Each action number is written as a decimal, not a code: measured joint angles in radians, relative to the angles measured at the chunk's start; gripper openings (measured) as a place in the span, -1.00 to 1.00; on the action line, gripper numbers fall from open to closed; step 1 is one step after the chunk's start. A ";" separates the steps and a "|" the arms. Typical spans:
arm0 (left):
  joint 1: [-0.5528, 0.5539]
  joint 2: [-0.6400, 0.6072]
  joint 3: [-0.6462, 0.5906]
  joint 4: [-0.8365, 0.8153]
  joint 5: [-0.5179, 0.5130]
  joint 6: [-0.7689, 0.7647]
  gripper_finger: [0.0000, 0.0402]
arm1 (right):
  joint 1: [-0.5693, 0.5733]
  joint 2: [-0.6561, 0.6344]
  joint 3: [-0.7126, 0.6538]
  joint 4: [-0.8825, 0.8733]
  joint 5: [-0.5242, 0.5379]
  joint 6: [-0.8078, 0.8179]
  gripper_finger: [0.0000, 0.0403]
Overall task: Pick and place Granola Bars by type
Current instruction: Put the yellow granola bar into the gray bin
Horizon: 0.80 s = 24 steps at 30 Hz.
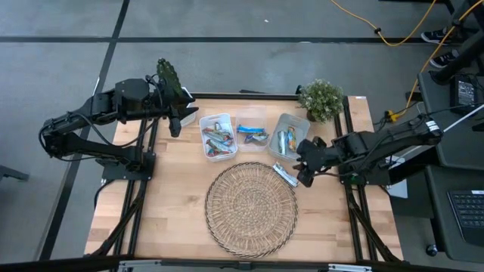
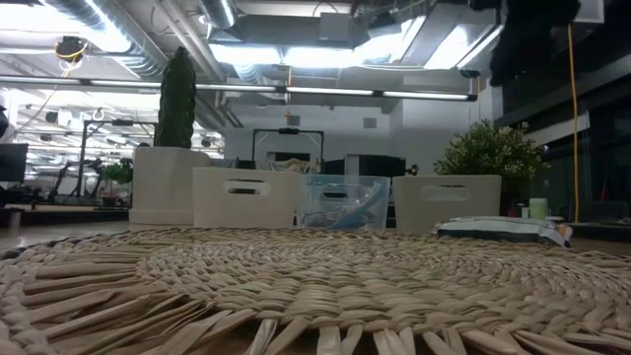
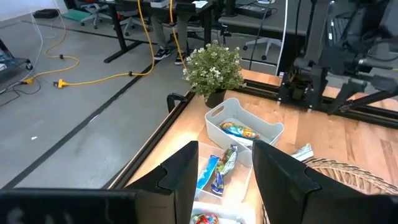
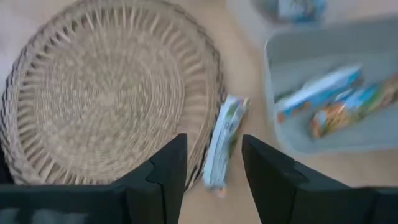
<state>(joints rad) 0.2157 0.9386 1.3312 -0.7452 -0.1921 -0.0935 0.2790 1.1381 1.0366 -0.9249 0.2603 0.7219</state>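
Right hand point(image 4: 214, 171), fingers partly open and empty, hovers over the silvery bar point(image 4: 224, 140) at the woven mat's point(image 1: 250, 208) 2 o'clock edge, likely lining up a pick; left hand point(image 3: 225, 177) waits open above the tubs point(image 1: 217, 136).

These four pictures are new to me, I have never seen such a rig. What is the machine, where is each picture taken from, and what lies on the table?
Two dark robot arms work at a wooden table. One picture looks straight down, one looks level across the table top, and one comes from each wrist.

On the table lie a round woven mat, three tubs holding granola bars, and two potted plants. One silvery white bar lies loose at the mat's edge.

The left hand waits beside the left tub, open. The right hand, open and empty, hangs by the loose bar.
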 joint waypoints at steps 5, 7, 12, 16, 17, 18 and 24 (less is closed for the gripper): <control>0.000 0.000 0.000 0.000 -0.008 0.001 -0.29 | 0.000 0.000 -0.088 0.010 -0.041 0.073 -0.22; 0.000 0.000 0.000 0.000 -0.008 0.001 -0.29 | -0.001 0.000 -0.136 0.035 -0.069 0.115 -0.22; 0.000 0.000 0.000 -0.013 -0.008 0.002 -0.29 | -0.002 0.000 -0.273 0.195 -0.129 0.188 -0.17; 0.000 0.005 0.000 -0.015 -0.008 0.002 -0.29 | -0.011 0.014 -0.375 0.345 -0.173 0.227 0.05; 0.000 0.007 0.000 -0.015 -0.008 0.002 -0.29 | -0.017 0.022 -0.391 0.364 -0.179 0.238 0.12; 0.000 0.009 0.000 -0.014 -0.008 0.002 -0.29 | -0.024 0.032 -0.403 0.377 -0.179 0.244 0.18; 0.000 0.026 0.000 -0.014 -0.008 -0.003 -0.29 | -0.074 0.107 -0.422 0.401 -0.180 0.216 0.44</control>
<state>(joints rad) 0.2157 0.9643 1.3312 -0.7590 -0.2005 -0.0964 0.2054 1.2455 0.6147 -0.5237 0.0808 0.9380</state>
